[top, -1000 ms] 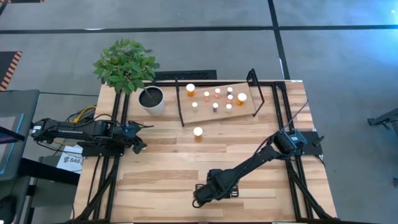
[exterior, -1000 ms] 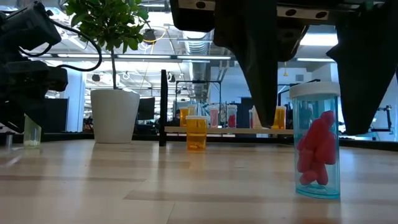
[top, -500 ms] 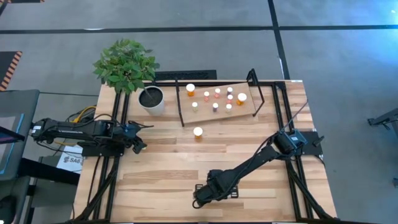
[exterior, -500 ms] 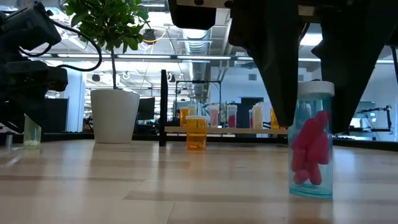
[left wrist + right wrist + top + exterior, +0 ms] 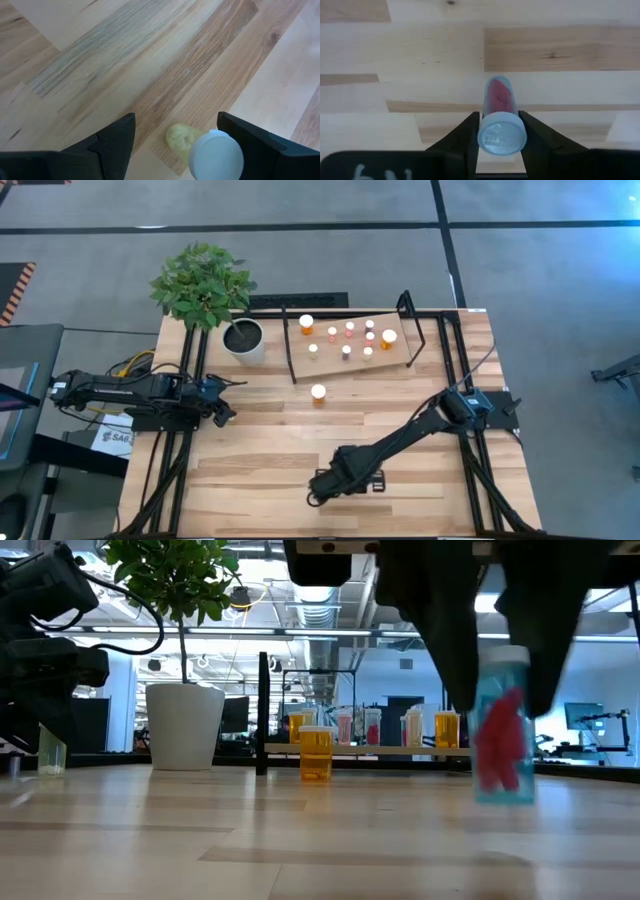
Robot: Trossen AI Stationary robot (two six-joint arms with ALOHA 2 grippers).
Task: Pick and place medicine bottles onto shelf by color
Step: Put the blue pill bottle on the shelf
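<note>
Pale-blue bottle with red contents (image 5: 503, 745), capped: clamped between the two fingers of the right pincer (image 5: 499, 131) near the counter's (image 5: 260, 440) front edge, lifted clear of the planks in the low view.

Left pincer (image 5: 175, 137): jaws spread wide, low over the counter's left side, a white-capped bottle with pale yellow contents (image 5: 212, 155) standing between its fingers, not gripped.

Orange bottle, white cap (image 5: 318, 392): standing alone on the counter, just in front of the shelf.

Shelf (image 5: 398, 317): light wooden board between black uprights, at the counter's far edge; about nine capped bottles on it, orange ones at both ends, pinkish and pale ones between.

White plant pot (image 5: 243, 340): left of the shelf, holding a leafy green plant (image 5: 200, 283).
</note>
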